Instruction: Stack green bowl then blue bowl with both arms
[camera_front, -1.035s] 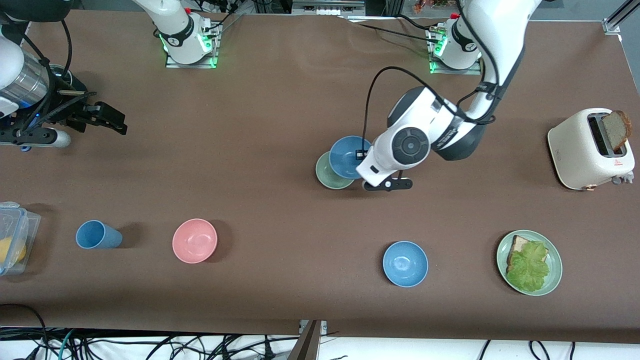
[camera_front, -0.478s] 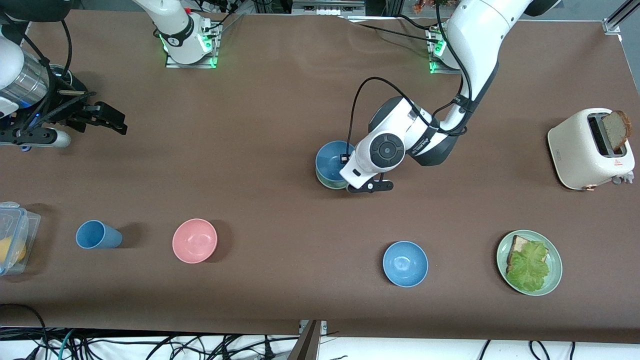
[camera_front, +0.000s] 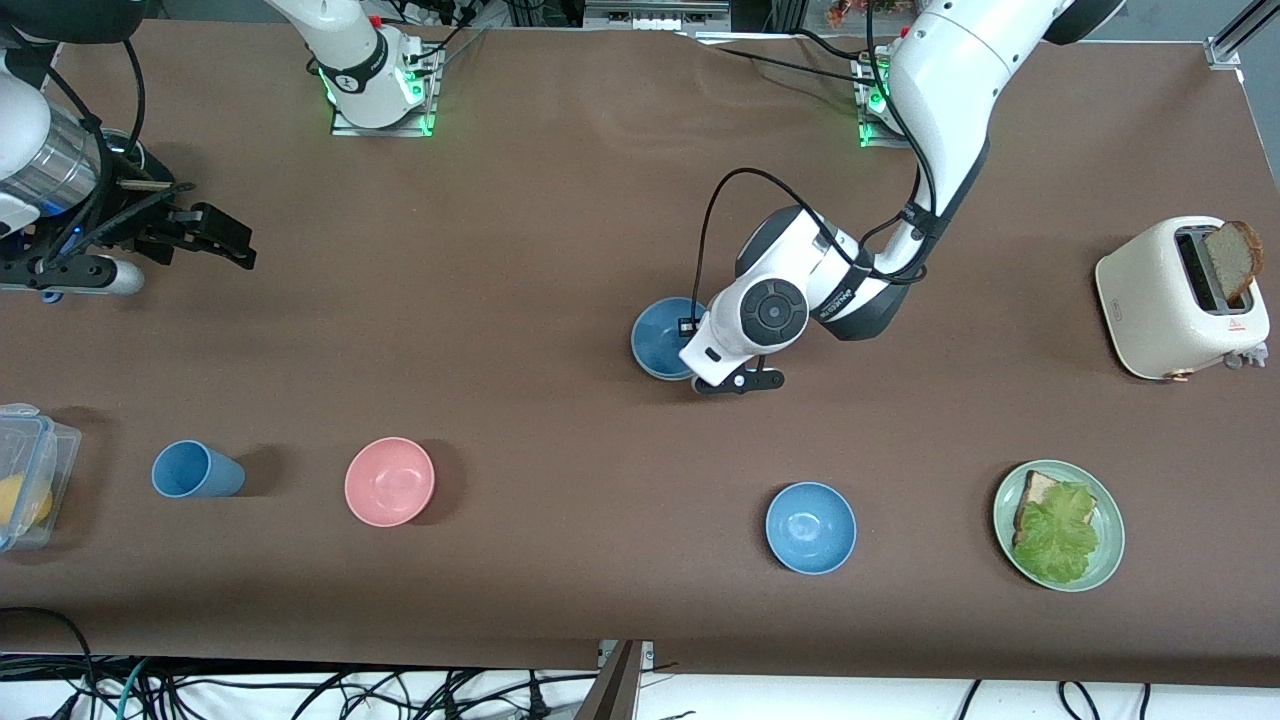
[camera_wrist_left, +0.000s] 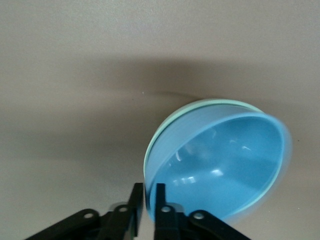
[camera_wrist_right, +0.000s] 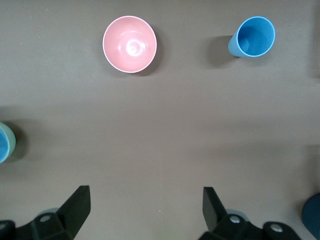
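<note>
Left gripper (camera_wrist_left: 146, 210), pinching the round mid-blue bowl's (camera_wrist_left: 220, 162) rim, has lowered it into the pale sage-green bowl (camera_wrist_left: 162, 132); only release remains. Right gripper (camera_wrist_right: 145, 212) waits, fingers spread, over the right arm's end of the table.

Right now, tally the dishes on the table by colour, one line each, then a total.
Blue: 3, a blue bowl nested in the green bowl, a second blue bowl, a blue cup
Green: 2, the green bowl, a green plate
Pink: 1, a pink bowl
Total: 6

Blue bowl (camera_front: 661, 336) nested upright in green bowl (camera_wrist_left: 200, 103), mid-table; only green rim visible.
</note>
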